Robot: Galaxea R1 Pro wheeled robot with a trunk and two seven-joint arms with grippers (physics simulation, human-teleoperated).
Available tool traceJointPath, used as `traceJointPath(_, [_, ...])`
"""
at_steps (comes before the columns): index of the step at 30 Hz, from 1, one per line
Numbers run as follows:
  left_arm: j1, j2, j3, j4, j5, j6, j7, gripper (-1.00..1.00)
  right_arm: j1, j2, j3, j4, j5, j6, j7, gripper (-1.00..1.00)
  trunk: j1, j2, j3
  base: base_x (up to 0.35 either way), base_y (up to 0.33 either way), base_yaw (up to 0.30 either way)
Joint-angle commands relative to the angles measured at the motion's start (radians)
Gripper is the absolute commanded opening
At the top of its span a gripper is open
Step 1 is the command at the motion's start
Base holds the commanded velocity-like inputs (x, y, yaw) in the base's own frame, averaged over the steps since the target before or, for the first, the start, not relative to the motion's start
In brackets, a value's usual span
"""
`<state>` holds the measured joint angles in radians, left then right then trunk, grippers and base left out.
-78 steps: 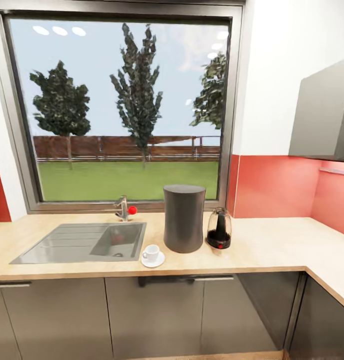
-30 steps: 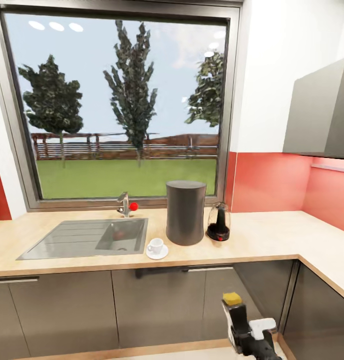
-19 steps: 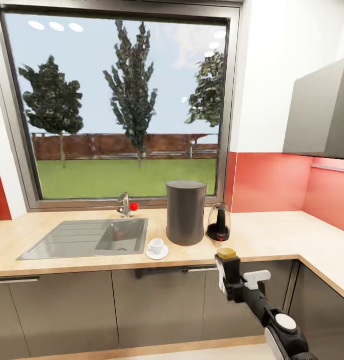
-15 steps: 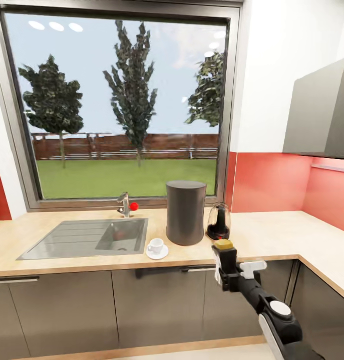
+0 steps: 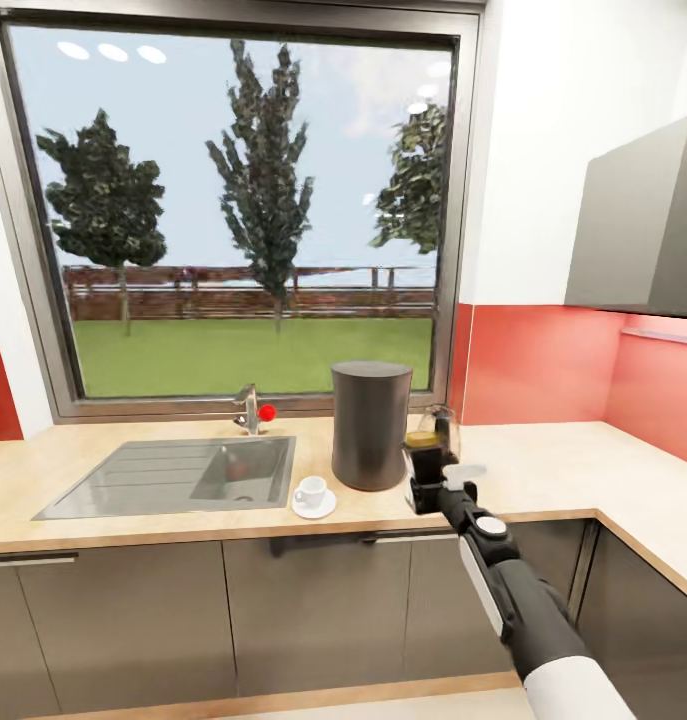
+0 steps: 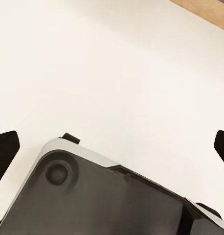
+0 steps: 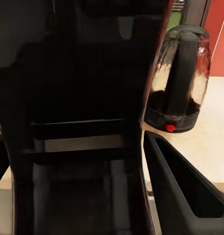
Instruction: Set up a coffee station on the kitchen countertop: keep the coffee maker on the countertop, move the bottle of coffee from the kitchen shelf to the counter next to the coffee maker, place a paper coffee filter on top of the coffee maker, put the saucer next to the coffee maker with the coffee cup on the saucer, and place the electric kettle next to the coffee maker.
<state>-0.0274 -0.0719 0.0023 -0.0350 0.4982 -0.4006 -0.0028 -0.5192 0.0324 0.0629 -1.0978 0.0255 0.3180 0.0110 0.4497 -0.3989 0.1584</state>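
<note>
Right gripper (image 5: 423, 480) clamps the bottle of coffee (image 5: 421, 468) upright above the countertop (image 5: 543, 480), between coffee maker (image 5: 369, 425) and electric kettle (image 7: 179, 81). Bottle looks rigid, smooth, likely slippery; mid-body hold suits. Left gripper's fingers (image 6: 5, 152) spread wide, empty.

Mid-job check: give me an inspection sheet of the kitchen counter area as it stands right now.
Surface: wooden countertop, sink set in.
Job's things: coffee maker upright; coffee cup on saucer beside it; electric kettle on its other side; yellow-lidded bottle of coffee carried.
Clutter: nothing seen.
Grippers: right gripper shut on bottle over counter edge; left gripper open, holding nothing.
Cables: nothing seen.
Surroundings: window, red backsplash, wall cabinet.
</note>
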Motion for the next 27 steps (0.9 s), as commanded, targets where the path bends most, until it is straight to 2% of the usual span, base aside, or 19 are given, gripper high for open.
traceJointPath(1, [0.000, 0.000, 0.000, 0.001, 0.002, -0.003, 0.000, 1.00, -0.019, 0.001, 0.000, 0.049, 0.003, -0.032, 0.000, -1.00, 0.000, -0.001, 0.000, 0.000, 0.000, 0.000])
traceJointPath(4, [0.000, 0.000, -0.001, 0.001, 0.002, -0.006, 0.000, 1.00, -0.057, -0.003, 0.001, 0.152, 0.005, -0.113, 0.000, -1.00, 0.000, -0.001, 0.000, 0.000, 0.000, 0.000])
traceJointPath(9, [0.000, 0.000, -0.001, 0.001, 0.002, -0.007, 0.000, 1.00, -0.079, -0.008, 0.001, 0.217, 0.003, -0.144, 0.000, -1.00, 0.000, -0.001, 0.000, 0.000, 0.000, 0.000])
traceJointPath(14, [0.000, 0.000, -0.001, 0.001, 0.002, -0.007, 0.000, 1.00, -0.124, -0.010, 0.000, 0.352, 0.002, -0.247, 0.000, -1.00, 0.000, -0.001, 0.000, 0.000, 0.000, 0.000])
traceJointPath(15, [0.000, 0.000, -0.001, 0.001, 0.003, -0.007, 0.000, 1.00, -0.148, -0.019, -0.001, 0.407, -0.004, -0.282, 0.000, -1.00, 0.000, -0.001, 0.000, 0.000, 0.000, 0.000])
traceJointPath(20, [0.000, 0.000, -0.001, 0.001, 0.003, -0.007, 0.000, 1.00, -0.174, -0.024, -0.004, 0.474, -0.012, -0.332, -0.001, -1.00, 0.000, -0.001, 0.000, 0.000, 0.000, 0.000])
traceJointPath(22, [0.000, 0.000, -0.001, 0.001, 0.003, -0.007, 0.000, 1.00, -0.204, -0.025, -0.004, 0.560, -0.029, -0.399, -0.001, -1.00, 0.000, -0.001, 0.000, 0.000, 0.000, 0.000])
traceJointPath(24, [0.000, 0.000, -0.001, 0.001, 0.003, -0.007, 0.000, 1.00, -0.215, -0.026, -0.005, 0.596, -0.055, -0.437, -0.001, -1.00, 0.000, -0.001, 0.000, 0.000, 0.000, 0.000])
traceJointPath(27, [0.000, 0.000, -0.001, 0.001, 0.003, -0.007, 0.000, 1.00, -0.219, -0.026, -0.005, 0.610, -0.072, -0.453, -0.001, -1.00, 0.000, -0.001, 0.000, 0.000, 0.000, 0.000])
